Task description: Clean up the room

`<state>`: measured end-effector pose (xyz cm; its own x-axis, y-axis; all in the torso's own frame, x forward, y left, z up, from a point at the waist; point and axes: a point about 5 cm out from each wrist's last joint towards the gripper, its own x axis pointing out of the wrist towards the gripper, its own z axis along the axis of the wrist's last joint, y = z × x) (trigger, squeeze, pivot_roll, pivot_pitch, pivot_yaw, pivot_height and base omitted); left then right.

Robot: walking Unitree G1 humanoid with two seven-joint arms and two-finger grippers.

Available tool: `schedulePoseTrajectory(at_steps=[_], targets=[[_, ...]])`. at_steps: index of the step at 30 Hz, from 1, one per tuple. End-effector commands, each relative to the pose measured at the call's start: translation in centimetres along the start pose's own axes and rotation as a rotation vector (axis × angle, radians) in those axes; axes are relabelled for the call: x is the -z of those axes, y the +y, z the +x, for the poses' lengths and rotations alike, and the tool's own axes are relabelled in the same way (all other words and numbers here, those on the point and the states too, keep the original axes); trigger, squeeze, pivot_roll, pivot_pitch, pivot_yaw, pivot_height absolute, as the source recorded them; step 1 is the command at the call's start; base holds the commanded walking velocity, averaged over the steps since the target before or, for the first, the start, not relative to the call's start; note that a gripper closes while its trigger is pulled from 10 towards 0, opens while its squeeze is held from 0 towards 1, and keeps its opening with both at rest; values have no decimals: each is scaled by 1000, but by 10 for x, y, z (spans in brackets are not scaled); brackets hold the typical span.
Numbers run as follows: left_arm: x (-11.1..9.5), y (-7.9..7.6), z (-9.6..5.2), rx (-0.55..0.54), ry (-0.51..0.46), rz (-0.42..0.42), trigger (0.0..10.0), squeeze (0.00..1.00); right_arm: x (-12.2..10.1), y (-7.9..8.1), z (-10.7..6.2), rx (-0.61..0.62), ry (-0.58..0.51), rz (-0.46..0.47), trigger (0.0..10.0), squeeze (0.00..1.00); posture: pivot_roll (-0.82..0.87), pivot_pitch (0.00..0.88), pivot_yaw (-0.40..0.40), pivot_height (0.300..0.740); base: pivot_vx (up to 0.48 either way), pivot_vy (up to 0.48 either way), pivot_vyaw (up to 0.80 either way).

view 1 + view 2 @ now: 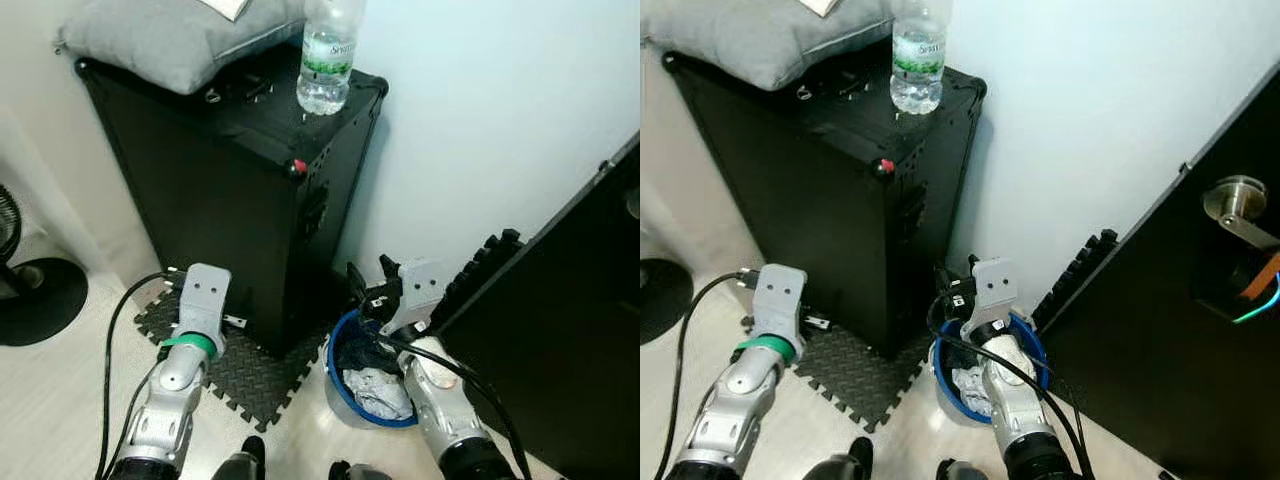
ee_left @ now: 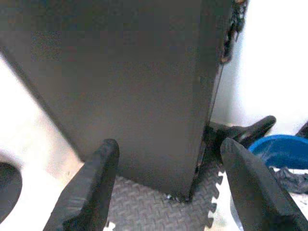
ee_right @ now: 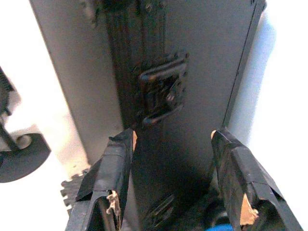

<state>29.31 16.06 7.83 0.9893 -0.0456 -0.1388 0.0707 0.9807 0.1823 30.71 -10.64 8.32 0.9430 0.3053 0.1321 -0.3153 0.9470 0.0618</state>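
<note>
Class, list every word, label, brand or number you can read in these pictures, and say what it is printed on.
Water bottle label: white lettering on a green band, too blurred to read.
Black case: no readable text.
Blue bin: no text visible.

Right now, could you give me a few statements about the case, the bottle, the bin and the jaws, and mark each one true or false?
1. The bottle stands upright on top of the black case. True.
2. The blue bin is empty. False: crumpled pale and dark stuff lies in it.
3. The left gripper is open, nothing between its jaws. True.
4. The right gripper is shut on the bottle. False: its jaws stand apart and hold nothing; it hangs over the bin.
5. The case stands on a black foam mat. True.
6. A grey cushion lies on the floor beside the bin. False: it lies on top of the case.
</note>
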Motion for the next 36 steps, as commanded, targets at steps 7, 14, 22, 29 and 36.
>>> schedulePoseTrajectory(at_steps=[7, 14, 22, 29, 36], targets=[[10, -3, -1, 5, 23, 5, 10000, 0, 9, 4, -6, 0, 31, 1, 10000, 0, 85, 38, -34, 736, -414, 0, 0], [11, -5, 0, 5, 22, 1, 10000, 0, 12, 3, -10, -11, 56, 5, 10000, 0, 78, 38, -42, 736, -409, 0, 0], [13, -11, 1, 9, 21, -6, 10000, 0, 17, -4, -14, -4, 84, -27, 10000, 0, 75, 47, -51, 736, -310, 0, 0], [10, -14, 4, 24, 16, -4, 10000, 0, 19, -11, -18, 27, 94, -60, 10000, 0, 68, 34, -38, 736, -38, 0, 0], [5, -21, 10, 62, 14, 3, 10000, 0, 27, -11, -22, -7, 144, -121, 10000, 0, 64, 9, -39, 736, 0, 0, 502]])
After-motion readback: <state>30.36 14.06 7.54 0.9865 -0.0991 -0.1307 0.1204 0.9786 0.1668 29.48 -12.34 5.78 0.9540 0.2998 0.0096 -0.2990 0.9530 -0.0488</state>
